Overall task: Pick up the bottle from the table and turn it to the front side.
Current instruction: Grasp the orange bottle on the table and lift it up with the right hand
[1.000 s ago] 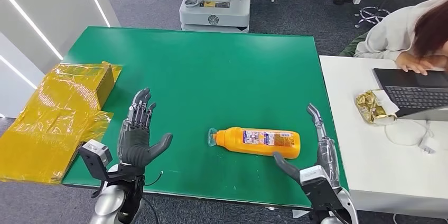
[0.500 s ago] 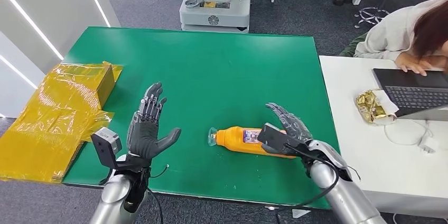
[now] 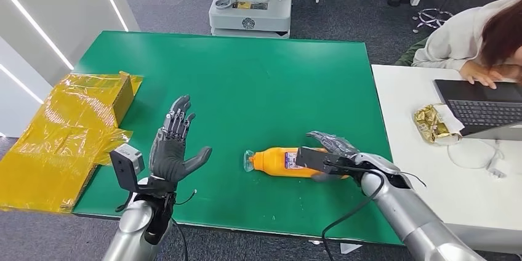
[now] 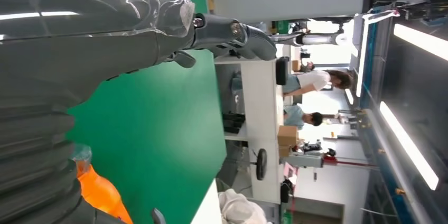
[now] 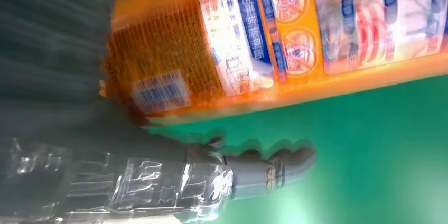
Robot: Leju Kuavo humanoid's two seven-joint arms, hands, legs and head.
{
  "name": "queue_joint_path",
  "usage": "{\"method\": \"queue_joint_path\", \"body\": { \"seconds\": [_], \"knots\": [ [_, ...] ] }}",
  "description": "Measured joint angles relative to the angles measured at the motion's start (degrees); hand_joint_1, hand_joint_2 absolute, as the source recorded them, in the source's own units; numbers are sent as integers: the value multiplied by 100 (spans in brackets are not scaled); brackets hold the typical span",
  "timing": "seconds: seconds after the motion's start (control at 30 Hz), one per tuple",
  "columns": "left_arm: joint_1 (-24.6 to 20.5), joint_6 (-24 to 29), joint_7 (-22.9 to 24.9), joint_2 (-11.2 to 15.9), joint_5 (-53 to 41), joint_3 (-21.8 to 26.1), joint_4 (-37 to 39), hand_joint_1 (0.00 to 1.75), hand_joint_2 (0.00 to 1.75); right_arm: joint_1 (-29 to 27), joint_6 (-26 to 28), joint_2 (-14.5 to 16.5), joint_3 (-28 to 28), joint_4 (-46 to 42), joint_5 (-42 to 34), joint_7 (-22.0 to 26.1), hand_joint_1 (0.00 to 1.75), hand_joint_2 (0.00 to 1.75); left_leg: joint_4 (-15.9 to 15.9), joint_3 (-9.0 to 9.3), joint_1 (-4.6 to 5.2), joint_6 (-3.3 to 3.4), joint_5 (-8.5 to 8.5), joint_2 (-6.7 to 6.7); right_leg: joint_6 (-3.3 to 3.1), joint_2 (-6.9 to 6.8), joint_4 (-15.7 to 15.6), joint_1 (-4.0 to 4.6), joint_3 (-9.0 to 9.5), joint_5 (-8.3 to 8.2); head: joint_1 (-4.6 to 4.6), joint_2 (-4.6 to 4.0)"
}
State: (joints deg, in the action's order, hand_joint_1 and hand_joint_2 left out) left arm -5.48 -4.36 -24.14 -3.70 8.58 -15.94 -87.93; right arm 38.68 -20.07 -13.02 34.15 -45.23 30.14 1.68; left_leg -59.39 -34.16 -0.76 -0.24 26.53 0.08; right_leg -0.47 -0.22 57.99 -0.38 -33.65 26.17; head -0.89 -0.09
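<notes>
An orange bottle (image 3: pixel 274 161) with a printed label lies on its side on the green table (image 3: pixel 246 82), its clear cap pointing to my left. My right hand (image 3: pixel 332 153) lies over the bottle's base end, fingers reaching past its far side. In the right wrist view the bottle (image 5: pixel 296 39) fills the space in front of the palm, and the fingers stretch along the table, a strip of green between them and the bottle. My left hand (image 3: pixel 171 153) is held up open, fingers spread, left of the cap and apart from it. The left wrist view catches the bottle (image 4: pixel 103 195).
A yellow film-wrapped box (image 3: pixel 74 119) sits at the table's left edge. To the right stands a white table (image 3: pixel 443 175) with a laptop (image 3: pixel 486 104) and a gold wrapper (image 3: pixel 434 124); a person (image 3: pixel 468 39) leans over it. A grey machine base (image 3: pixel 249 8) stands behind the table.
My right hand swung in from the table's near right edge and came down over the bottle's base end. My left hand shifted slightly right, staying open.
</notes>
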Motion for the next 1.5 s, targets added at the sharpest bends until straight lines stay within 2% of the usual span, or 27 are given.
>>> {"method": "queue_joint_path", "body": {
  "seconds": [0.13, 0.37, 0.4, 0.43, 0.57, 0.6, 0.67, 1.07, 1.2, 1.3, 1.5],
  "knots": [
    [-46, 31, 105, 17, 86, -23, 15, 0, 175, 321, -384, -10, 339, 344, -47, -62, 0, 175, 0, 0, 0, -1, -5, -1, 0, -2, 0, 0, 1, -2, -1, 0],
    [32, 36, 145, 52, 139, -23, 20, 0, 175, 440, -416, -89, 683, 585, -173, -35, 0, 175, 0, -4, 0, 0, -4, -2, 1, -3, -1, 0, 0, -1, 0, 0],
    [39, 36, 145, 56, 139, -23, 20, 0, 175, 440, -420, -98, 712, 603, -184, -36, 8, 175, 0, -4, 0, 0, -4, -2, 1, -2, -1, 0, -1, -1, 0, 0],
    [43, 35, 145, 59, 140, -24, 20, 0, 175, 444, -431, -104, 737, 615, -194, -39, 20, 175, 0, -4, 0, 0, -3, -2, 1, -2, -1, 0, -1, -1, 1, 0],
    [36, 36, 189, 60, 186, -24, 20, 0, 175, 499, -503, -105, 854, 650, -223, -66, 138, 175, 0, -3, 0, 0, -4, -1, 0, -1, -1, 0, 0, -2, 0, 0],
    [34, 37, 208, 57, 201, -24, 20, 0, 175, 521, -514, -101, 884, 656, -229, -77, 154, 175, 0, -2, 0, 0, -4, -1, 0, -1, -1, 0, 1, -2, 0, 0],
    [34, 38, 236, 50, 217, -24, 20, 0, 175, 560, -517, -90, 935, 668, -236, -90, 168, 175, 0, 1, -1, 0, -4, 0, 0, 0, 0, 0, 3, -2, -1, 0],
    [66, 74, 250, 40, 215, -14, 20, 0, 175, 599, -226, -19, 1113, 727, -161, -21, 175, 175, 0, 1, -1, -1, -5, -1, -1, -1, 1, 0, 4, -3, -1, 0],
    [100, 81, 250, 33, 196, -11, 19, 0, 175, 554, 38, 5, 1146, 718, -208, 127, 175, 175, 0, 0, -1, -1, -5, -2, -1, -3, 1, 0, 3, -3, 1, 0],
    [181, 88, 241, 32, 139, -10, 13, 0, 175, 352, 289, 7, 1062, 578, -606, 478, 175, 175, 0, -1, -1, -1, -5, -3, 0, -4, 0, 1, 2, -2, 0, 0],
    [313, 95, 125, 32, 41, -10, 7, 0, 175, -311, 392, -49, 570, -14, -1611, 1101, 175, 175, 0, -5, -1, -1, -4, -11, 1, -14, -2, 1, -2, 2, 0, 0]
  ]
}}
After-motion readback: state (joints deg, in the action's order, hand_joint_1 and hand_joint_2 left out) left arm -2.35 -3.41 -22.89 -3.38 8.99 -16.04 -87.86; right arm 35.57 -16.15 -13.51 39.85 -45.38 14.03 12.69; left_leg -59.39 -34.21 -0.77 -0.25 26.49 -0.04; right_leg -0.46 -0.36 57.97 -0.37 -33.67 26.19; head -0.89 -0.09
